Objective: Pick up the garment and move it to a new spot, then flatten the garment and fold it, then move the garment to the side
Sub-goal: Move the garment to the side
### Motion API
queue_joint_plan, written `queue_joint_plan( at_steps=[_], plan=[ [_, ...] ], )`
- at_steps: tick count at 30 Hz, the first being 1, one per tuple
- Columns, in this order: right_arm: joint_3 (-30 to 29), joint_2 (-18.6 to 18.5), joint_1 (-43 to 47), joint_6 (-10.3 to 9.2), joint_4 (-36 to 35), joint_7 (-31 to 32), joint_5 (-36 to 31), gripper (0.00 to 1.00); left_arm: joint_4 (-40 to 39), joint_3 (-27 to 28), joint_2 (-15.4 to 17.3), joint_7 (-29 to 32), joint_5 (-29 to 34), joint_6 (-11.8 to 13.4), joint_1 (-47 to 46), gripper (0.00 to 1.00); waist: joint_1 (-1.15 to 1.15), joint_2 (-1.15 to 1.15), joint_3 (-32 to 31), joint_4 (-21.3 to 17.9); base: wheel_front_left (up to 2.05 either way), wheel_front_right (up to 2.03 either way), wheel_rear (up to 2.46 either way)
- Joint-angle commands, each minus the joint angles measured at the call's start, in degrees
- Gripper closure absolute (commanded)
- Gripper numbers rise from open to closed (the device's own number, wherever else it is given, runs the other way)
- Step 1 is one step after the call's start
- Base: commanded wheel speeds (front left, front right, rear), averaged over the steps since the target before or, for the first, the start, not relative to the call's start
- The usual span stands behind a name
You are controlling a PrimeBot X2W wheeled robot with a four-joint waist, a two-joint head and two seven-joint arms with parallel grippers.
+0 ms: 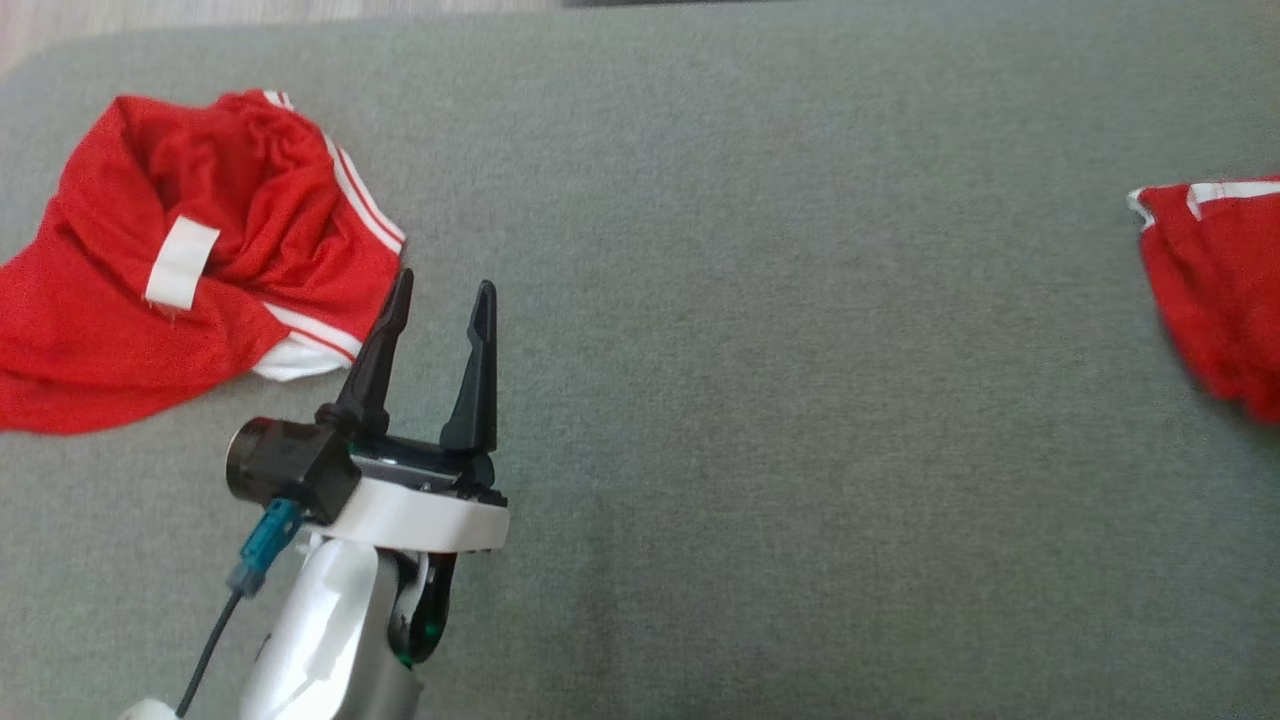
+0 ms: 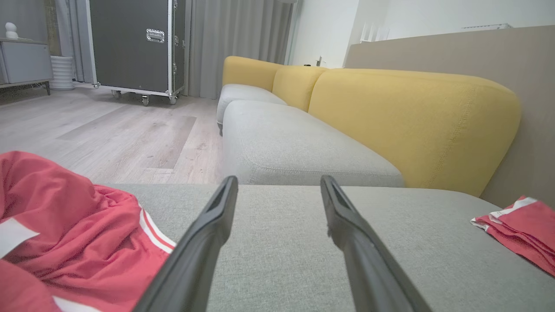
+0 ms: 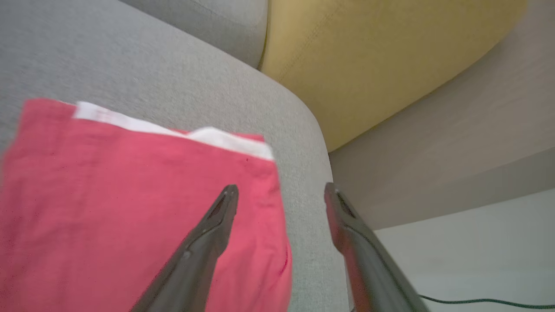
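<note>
Your folded garment [image 1: 1215, 280] lies at 3 o'clock, near the seat cushion [image 1: 800, 350] edge. Your right gripper [image 3: 281, 187] hangs over the garment's border, fingers spread, holding nothing. Your left gripper [image 1: 445, 280], at 7 o'clock, is spread and empty, just beside a crumpled garment [image 1: 150, 270] at 10 o'clock. Bare cushion separates the garments.

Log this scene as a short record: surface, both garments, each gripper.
surface: grey cushion
crumpled garment: red with white stripes, heaped at the left
folded garment: red with white trim, at the right edge
left gripper: open, empty, one fingertip by the crumpled garment's edge
right gripper: open, empty, over the folded garment's edge
</note>
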Motion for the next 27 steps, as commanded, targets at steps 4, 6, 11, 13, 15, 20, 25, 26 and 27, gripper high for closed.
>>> queue_joint_plan(
  at_steps=[4,6,11,13,15,20,25,26,27],
  plan=[
    [-3.12,3.04,3.18,-0.05,-8.09,-0.05,-1.74,0.00,-1.52,2.71,0.23,-0.37,0.65,-0.01,-0.30,0.00,0.00,0.00,-3.89,-1.80,0.00,0.00,0.00],
    [-3.97,5.48,4.49,-0.05,-11.68,-0.60,-1.85,0.00,-1.60,2.45,0.23,-0.37,1.11,-0.12,0.24,0.00,0.00,0.00,-5.54,-2.45,0.00,0.00,0.00],
    [-4.85,12.91,7.40,-0.05,-22.41,-2.47,0.23,0.00,-2.12,3.55,0.23,-0.37,0.99,0.15,1.90,0.00,0.00,0.00,-9.51,-3.75,0.00,0.00,0.00],
    [-4.83,16.04,8.78,-0.05,-27.31,-3.13,1.58,0.00,-2.41,3.93,0.23,-0.37,0.91,0.31,2.65,0.00,0.00,0.00,-10.96,-3.92,0.00,0.00,0.00],
    [-4.82,18.94,10.20,-0.05,-32.13,-4.13,3.13,0.00,-2.55,4.26,0.23,-0.37,0.84,0.43,3.45,0.00,0.00,0.00,-12.43,-3.94,0.00,0.00,0.00],
    [-4.76,25.31,13.86,-0.05,-42.56,-6.27,7.90,0.00,-3.01,4.74,0.23,-0.37,0.77,0.89,5.38,0.00,0.00,0.00,-15.20,-3.54,0.00,0.00,0.00],
    [-6.37,30.88,18.42,-0.05,-48.44,-9.75,10.58,0.00,-4.28,4.65,0.23,-0.37,0.94,0.80,7.03,0.00,0.00,0.00,-16.61,-2.57,0.00,0.00,0.00],
    [-6.53,31.46,19.59,-0.05,-48.70,-10.74,10.88,0.00,-4.36,4.72,0.23,-0.37,0.92,0.86,7.44,0.00,0.00,0.00,-16.87,-2.33,0.00,0.00,0.00],
    [-6.53,31.90,20.85,-0.05,-48.67,-11.58,11.21,0.00,-4.45,4.95,0.23,-0.37,1.05,1.16,7.85,0.00,0.00,0.00,-17.08,-2.15,0.00,0.00,0.00]
  ],
)
